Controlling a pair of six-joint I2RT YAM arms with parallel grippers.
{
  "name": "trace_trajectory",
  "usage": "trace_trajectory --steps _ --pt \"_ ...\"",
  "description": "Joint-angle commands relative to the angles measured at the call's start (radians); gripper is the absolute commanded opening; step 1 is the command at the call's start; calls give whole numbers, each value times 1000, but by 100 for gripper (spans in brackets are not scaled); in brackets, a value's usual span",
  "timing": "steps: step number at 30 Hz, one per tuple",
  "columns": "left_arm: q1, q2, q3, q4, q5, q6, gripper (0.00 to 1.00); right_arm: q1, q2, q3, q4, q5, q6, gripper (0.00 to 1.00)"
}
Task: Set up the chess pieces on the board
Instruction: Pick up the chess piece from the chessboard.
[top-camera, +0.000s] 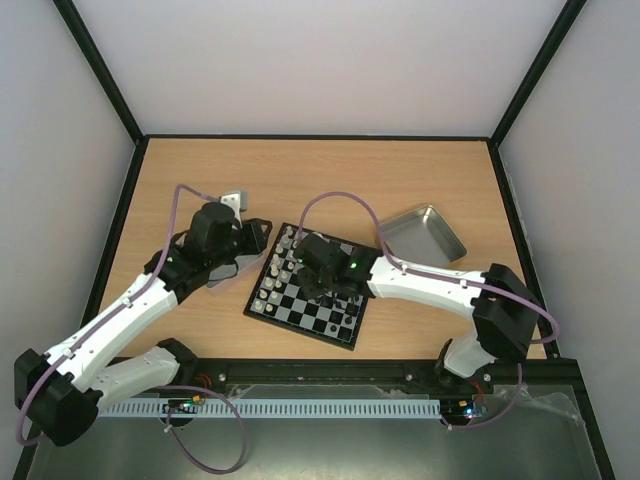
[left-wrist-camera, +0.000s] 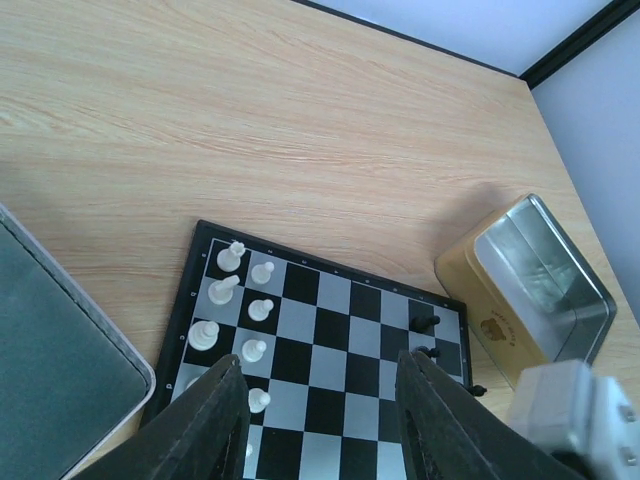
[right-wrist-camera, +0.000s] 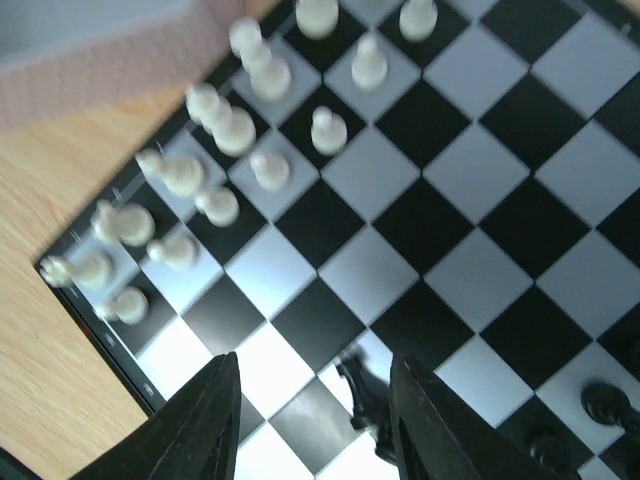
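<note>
Right end effector (right-wrist-camera: 313, 385), fingers (right-wrist-camera: 215, 430) parted and empty, hovers over the small black-and-pale chequered chessboard (top-camera: 312, 318) at the overhead frame's centre; a tiny black chess piece (right-wrist-camera: 362, 392) lies on its side between them, close to the lower-right finger.

Lab test cell, plain white enclosure walls (top-camera: 330, 60), black corner frame (top-camera: 103, 75), wooden tabletop (top-camera: 320, 170)

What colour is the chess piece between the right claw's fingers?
Black chess piece; clearest in right wrist view.
</note>
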Motion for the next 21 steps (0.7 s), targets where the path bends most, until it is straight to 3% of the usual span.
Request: trace_trajectory --steps 1,9,21 --pt "12 -14 -33 42 6 15 43 11 32 3 -137 -54 -54 39" --pt "13 -9 -53 47 30 17 43 22 127 3 -167 -63 -74 31" --pt "15 -6 -60 45 40 11 43 27 189 7 -143 -28 -82 27"
